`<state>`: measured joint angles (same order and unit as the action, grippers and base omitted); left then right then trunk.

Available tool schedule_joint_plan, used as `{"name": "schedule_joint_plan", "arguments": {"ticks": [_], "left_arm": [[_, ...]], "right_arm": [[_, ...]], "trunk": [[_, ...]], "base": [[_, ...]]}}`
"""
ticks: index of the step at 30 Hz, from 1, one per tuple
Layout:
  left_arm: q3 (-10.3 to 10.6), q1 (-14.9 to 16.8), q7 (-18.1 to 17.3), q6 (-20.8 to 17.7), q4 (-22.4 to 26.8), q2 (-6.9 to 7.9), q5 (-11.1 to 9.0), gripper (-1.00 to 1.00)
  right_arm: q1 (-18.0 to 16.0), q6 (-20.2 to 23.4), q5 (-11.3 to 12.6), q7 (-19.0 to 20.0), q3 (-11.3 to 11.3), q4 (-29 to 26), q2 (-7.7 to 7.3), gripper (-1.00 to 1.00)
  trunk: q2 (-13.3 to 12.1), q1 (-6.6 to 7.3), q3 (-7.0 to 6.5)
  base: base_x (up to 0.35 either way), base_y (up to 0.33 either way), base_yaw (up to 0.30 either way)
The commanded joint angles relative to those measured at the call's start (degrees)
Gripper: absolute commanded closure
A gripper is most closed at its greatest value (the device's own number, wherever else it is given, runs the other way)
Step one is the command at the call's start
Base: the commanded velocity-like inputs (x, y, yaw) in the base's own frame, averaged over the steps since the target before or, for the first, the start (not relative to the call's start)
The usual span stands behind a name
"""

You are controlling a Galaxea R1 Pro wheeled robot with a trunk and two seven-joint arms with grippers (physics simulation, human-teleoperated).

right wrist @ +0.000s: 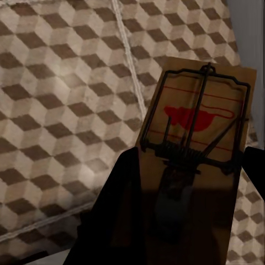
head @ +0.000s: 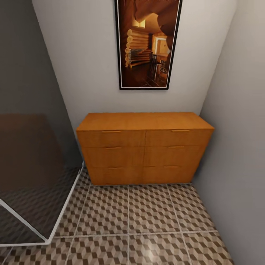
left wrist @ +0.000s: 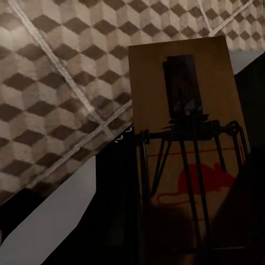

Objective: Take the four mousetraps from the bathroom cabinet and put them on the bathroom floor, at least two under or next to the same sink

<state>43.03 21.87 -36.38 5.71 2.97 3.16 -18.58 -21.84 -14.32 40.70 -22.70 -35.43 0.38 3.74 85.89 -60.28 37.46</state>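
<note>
- No readable writing; each mousetrap carries a red mouse figure with red lines.
- Left gripper [left wrist: 182,243] holds a tan wooden mousetrap [left wrist: 185,110] with wire spring, above the bathroom floor [left wrist: 61,83].
- Right gripper [right wrist: 182,221] holds another mousetrap [right wrist: 199,116] over the tiles.
- The cabinet [head: 144,147] stands closed against the wall.

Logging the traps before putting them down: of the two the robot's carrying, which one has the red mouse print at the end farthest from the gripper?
The mousetrap in the right gripper. On the left gripper's mousetrap, the red mouse sits near the fingers instead.
</note>
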Motion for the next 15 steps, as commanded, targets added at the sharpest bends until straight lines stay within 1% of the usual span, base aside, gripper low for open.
{"name": "schedule_joint_plan", "arguments": {"ticks": [1,8,15], "left_arm": [[0.49,0.01,0.08,0.44,0.01,0.05,-0.23,1.0],[0.48,0.01,0.08,0.44,-0.1,0.17,-0.23,1.0],[0.31,0.01,0.08,0.5,-1.75,0.24,-0.32,1.0]], "right_arm": [[0.06,-0.19,0.55,-0.08,-0.52,0.01,0.03,1.0],[0.26,-0.18,0.52,-0.06,-0.52,0.05,-0.05,1.0],[0.31,-0.18,0.52,-0.06,-0.52,0.05,-0.05,1.0]], "trunk": [[0.02,0.0,0.02],[0.02,0.0,-0.15],[0.02,0.0,-0.32]], "base": [[0.0,0.0,-0.292],[0.0,0.0,-0.292],[0.0,0.0,-0.292]]}}
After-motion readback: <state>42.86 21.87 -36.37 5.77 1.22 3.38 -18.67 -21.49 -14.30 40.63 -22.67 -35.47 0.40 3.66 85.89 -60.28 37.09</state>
